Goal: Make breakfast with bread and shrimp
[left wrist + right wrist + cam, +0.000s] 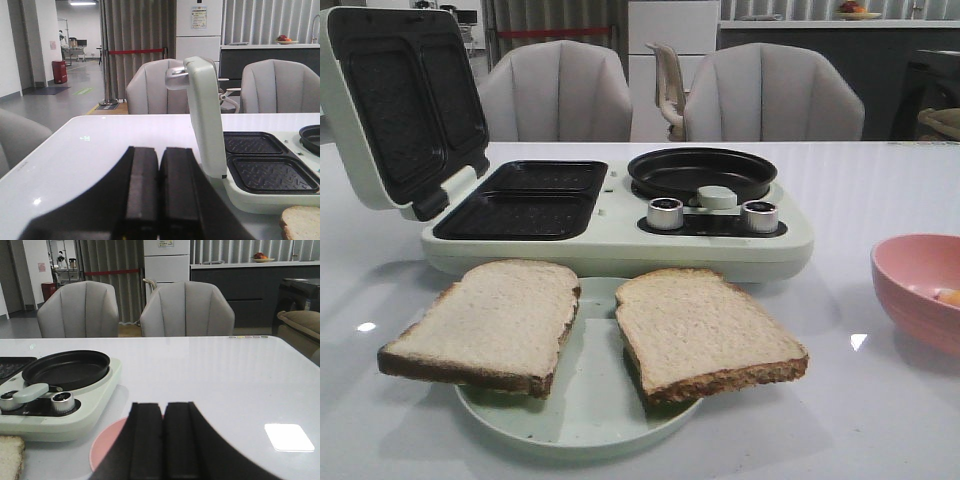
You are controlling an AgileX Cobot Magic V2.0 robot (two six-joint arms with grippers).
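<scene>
On the white table, read from left to right, stood the open breakfast maker: its lid was raised at the left, the two ridged sandwich plates lay bare, and the small round frying pan beside them held nothing. In front of it, a pale green plate carried both bread slices. The left slice overhung the plate's left rim, its long axis running from the near left towards the far right. The right slice lay just beside it, apart by a narrow gap, its long axis running from the far left towards the near right. At the far right sat a pink bowl; a small orange-and-white piece inside it was probably the shrimp, too cropped to give a heading. The left gripper and the right gripper each showed fingers pressed together, grasping nothing. By this evidence no step was complete: bread remained untoasted, and the shrimp uncooked.
</scene>
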